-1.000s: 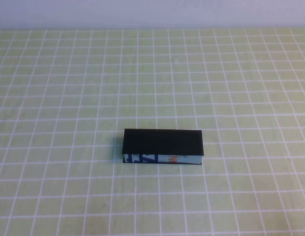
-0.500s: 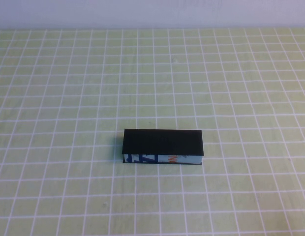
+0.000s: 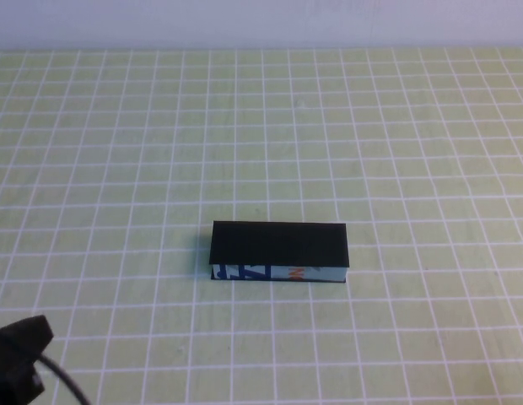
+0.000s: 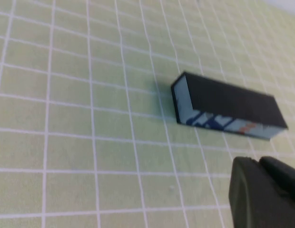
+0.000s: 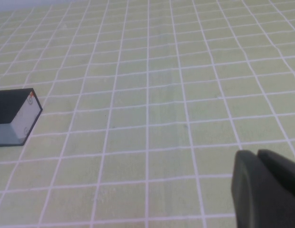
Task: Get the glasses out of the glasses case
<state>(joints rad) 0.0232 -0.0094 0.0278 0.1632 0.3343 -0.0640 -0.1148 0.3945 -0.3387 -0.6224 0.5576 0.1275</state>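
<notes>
The glasses case (image 3: 281,251) lies flat on the green gridded worktop (image 3: 413,126), its matt black flap lid down and shut, its white side with blue and orange print facing the robot. The glasses are not visible anywhere; judging by the closed lid, they are presumably inside the case, though the pictures cannot confirm it.

As for progress, nothing of the task looks done yet: the case is unopened and untouched, and both opening the lid and lifting the glasses out remain.

The left tool (image 4: 265,190) sits near the robot's side of the case and off to its left, well apart from it and touching nothing; its dark body shows at the near-left corner of the high view. Its fingers are pressed together. The right tool (image 5: 266,185) hovers over bare worktop to the right of the case, well apart from it, fingers pressed together and holding nothing.
</notes>
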